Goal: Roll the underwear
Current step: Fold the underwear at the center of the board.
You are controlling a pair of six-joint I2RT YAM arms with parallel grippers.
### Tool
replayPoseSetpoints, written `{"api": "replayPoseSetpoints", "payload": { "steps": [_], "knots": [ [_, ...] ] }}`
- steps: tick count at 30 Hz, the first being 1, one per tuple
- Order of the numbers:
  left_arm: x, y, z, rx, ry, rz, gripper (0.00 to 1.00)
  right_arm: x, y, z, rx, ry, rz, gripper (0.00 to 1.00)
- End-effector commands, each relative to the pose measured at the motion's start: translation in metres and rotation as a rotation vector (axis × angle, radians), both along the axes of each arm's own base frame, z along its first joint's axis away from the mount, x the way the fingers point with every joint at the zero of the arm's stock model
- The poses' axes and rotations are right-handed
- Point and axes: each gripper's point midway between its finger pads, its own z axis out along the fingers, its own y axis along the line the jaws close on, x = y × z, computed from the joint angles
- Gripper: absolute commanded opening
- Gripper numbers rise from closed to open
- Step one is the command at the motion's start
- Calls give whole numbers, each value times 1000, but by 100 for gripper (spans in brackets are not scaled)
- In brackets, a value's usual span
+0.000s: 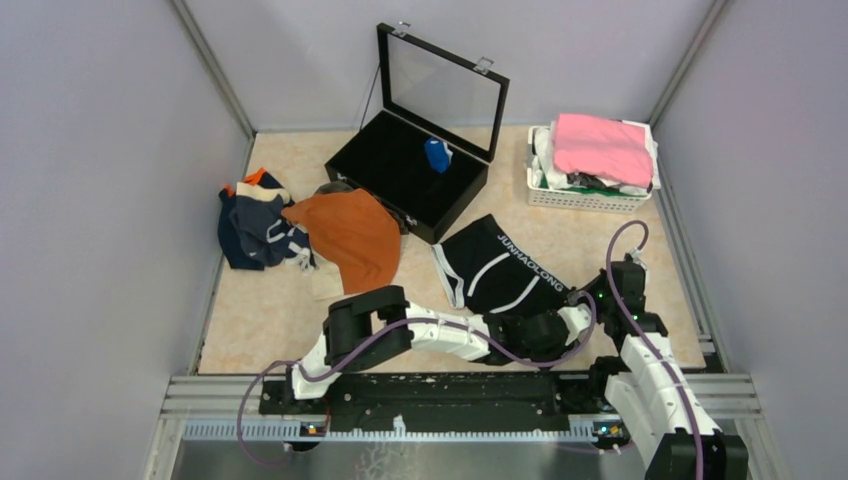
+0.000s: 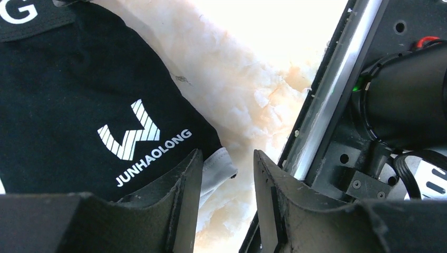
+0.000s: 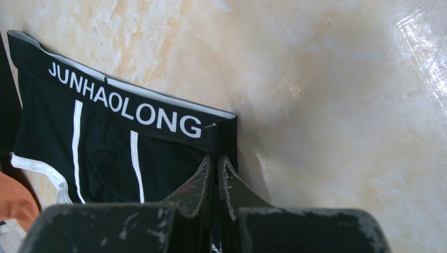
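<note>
Early yet: a blue bundle (image 1: 437, 154) sits in the box (image 1: 385, 165), black briefs (image 1: 497, 270) lie flat, left claw (image 2: 227, 158) open astride a hem (image 2: 219, 169), right claw (image 3: 215, 161) closed at the waistband (image 3: 132, 110), orange pair (image 1: 350, 235) unrolled.

The pale beige marbled tabletop (image 1: 600, 235) carries flat black boxer briefs with a white-lettered waistband (image 1: 500, 270), lying right at the tips of the left gripper (image 2: 226, 174) and the right gripper (image 3: 215, 174). Well off to the left gripper's left lie rust-orange fabric briefs (image 1: 350, 235), touching a crumpled navy, white and orange pile (image 1: 255, 225) farther left. Beyond both grippers stand an open black glass-lidded case (image 1: 400, 170) and a white slatted plastic basket (image 1: 590, 198).
</note>
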Motion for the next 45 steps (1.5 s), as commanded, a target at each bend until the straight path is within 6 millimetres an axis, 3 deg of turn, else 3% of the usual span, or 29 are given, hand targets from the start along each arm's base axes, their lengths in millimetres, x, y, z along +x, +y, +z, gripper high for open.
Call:
{"api": "replayPoseSetpoints", "payload": {
  "steps": [1, 19, 33, 38, 45],
  "knots": [
    [3, 10, -21, 81, -25, 27, 47, 5, -2, 5, 2, -30, -7, 0],
    [3, 40, -55, 277, -171, 67, 42, 5, -2, 4, 4, -34, -13, 0],
    [15, 50, -59, 334, -247, 130, 2, 7, -3, 15, 6, -56, -24, 0],
    [14, 51, -39, 292, -233, 148, 0, 8, -5, 27, -2, -72, -31, 0],
    [2, 38, 24, 120, -177, 108, 0, 7, -9, 53, -12, -98, -59, 0]
  ]
}}
